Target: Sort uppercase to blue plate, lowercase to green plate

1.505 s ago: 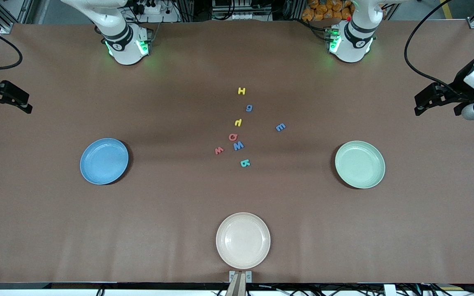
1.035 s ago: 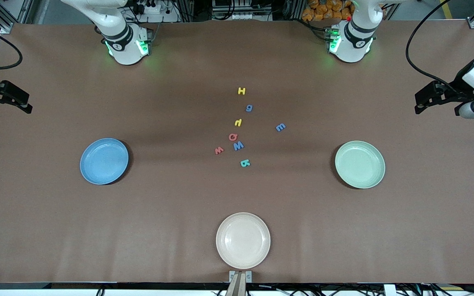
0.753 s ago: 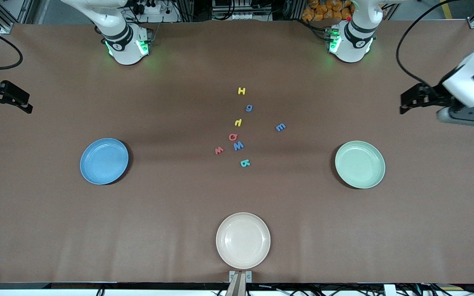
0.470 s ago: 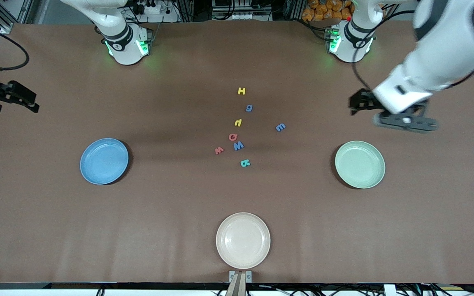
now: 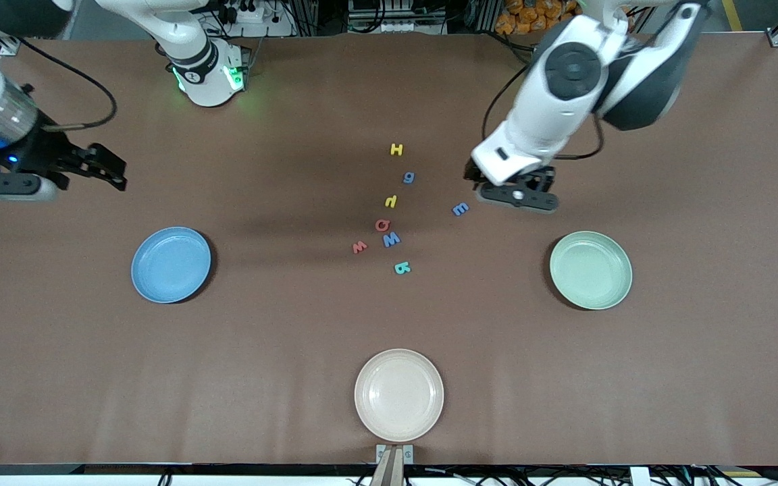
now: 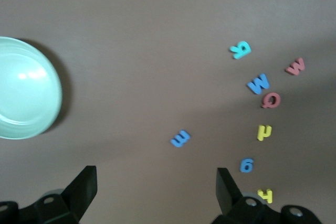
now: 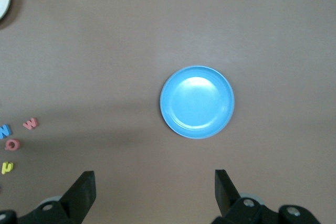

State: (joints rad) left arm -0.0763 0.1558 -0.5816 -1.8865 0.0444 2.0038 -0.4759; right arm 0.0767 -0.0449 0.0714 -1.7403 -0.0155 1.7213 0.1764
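Nearest the front camera the cream plate (image 5: 399, 395) lies empty; farther up, the blue plate (image 5: 171, 264) and green plate (image 5: 591, 270) are empty too; all eight letters lie on the table between them, unsorted; the left gripper (image 5: 516, 191), jaws wide, hangs beside the blue E-like letter (image 5: 460, 209), probably its first lowercase pick; the right gripper (image 5: 102, 167) is also open, holding nothing, above bare table.
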